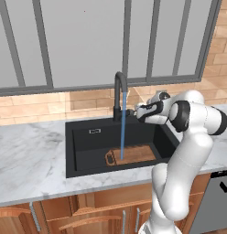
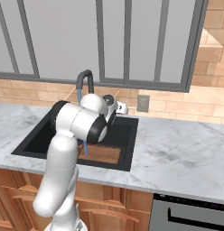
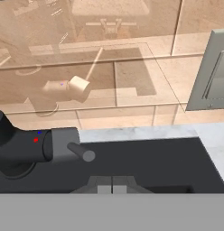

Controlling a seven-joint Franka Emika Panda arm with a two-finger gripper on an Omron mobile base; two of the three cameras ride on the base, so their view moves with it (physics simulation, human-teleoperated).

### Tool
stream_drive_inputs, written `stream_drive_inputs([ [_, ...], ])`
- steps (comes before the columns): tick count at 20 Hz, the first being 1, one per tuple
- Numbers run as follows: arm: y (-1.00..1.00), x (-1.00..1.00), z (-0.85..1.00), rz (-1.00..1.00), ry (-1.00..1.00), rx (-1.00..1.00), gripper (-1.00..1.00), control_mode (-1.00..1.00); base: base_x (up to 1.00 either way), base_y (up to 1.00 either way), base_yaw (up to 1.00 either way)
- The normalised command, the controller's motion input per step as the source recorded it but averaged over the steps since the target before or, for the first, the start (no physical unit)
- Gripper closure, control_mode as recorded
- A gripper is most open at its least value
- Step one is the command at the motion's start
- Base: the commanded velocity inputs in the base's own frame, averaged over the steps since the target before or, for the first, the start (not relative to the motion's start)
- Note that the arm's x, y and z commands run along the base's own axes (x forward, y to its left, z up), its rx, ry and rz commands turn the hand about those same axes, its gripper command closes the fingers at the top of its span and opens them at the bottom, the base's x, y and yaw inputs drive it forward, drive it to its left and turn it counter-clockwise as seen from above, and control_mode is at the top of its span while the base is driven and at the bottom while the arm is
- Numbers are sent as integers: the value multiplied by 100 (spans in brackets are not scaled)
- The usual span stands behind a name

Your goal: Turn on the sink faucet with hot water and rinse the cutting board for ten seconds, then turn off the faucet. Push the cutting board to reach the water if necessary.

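water (image 1: 122, 125) lands on the cutting board (image 1: 136, 153) lying in the sink (image 1: 83, 139). the gripper (image 1: 133, 111), pressed together and empty, sits beside the faucet (image 1: 118, 93) lever (image 3: 80, 152); a glancing push could slip off, leaving the water running.

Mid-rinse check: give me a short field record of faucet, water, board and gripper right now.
faucet: running, lever sticks out at its side
water: thin blue stream falling straight from the spout
cutting board: flat on the sink floor, stream lands on it near the handle end
gripper: shut, holding nothing, right beside the lever at the faucet base
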Motion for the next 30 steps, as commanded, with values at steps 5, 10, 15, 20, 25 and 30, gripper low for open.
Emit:
stream_drive_inputs([
  [5, 0, 0, 0, 0, 0, 0, 100, -100, 0, 0, 0],
  [10, 0, 0, 0, 0, 0, 0, 100, -100, 0, 0, 0],
  [15, 0, 0, 0, 0, 0, 0, 100, -100, 0, 0, 0],
  [20, 0, 0, 0, 0, 0, 0, 100, -100, 0, 0, 0],
  [25, 0, 0, 0, 0, 0, 0, 100, -100, 0, 0, 0],
  [30, 0, 0, 0, 0, 0, 0, 100, -100, 0, 0, 0],
])
